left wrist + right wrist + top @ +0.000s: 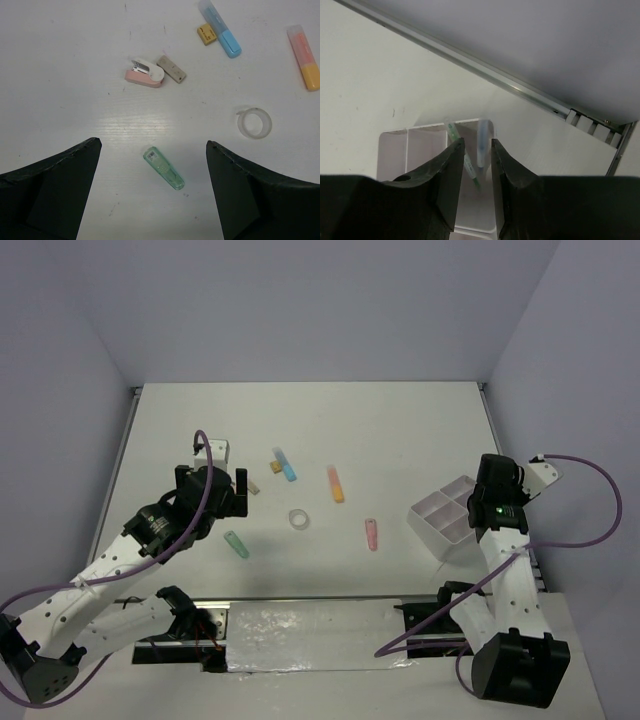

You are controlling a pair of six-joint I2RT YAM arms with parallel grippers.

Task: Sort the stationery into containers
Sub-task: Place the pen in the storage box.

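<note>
A green marker (164, 168) lies on the table below my left gripper (153, 144), which hangs wide open above it, one finger to each side. Further out lie a clear tape ring (254, 123), a blue marker (221, 29), an orange marker (304, 57), a tan eraser (206, 34), a grey eraser (171, 69) and a small pink-and-white item (144, 74). A pink marker (371, 533) lies mid-table. My right gripper (477, 141) hovers over the white divided tray (392, 150), jaws slightly apart and holding nothing. A green pen (452, 131) and a blue pen (483, 145) lean in the compartment beneath.
The tray (440, 508) stands at the table's right side beside the right arm. A metal rail (470, 65) runs along the table's edge beyond it. Grey walls close in the back and both sides.
</note>
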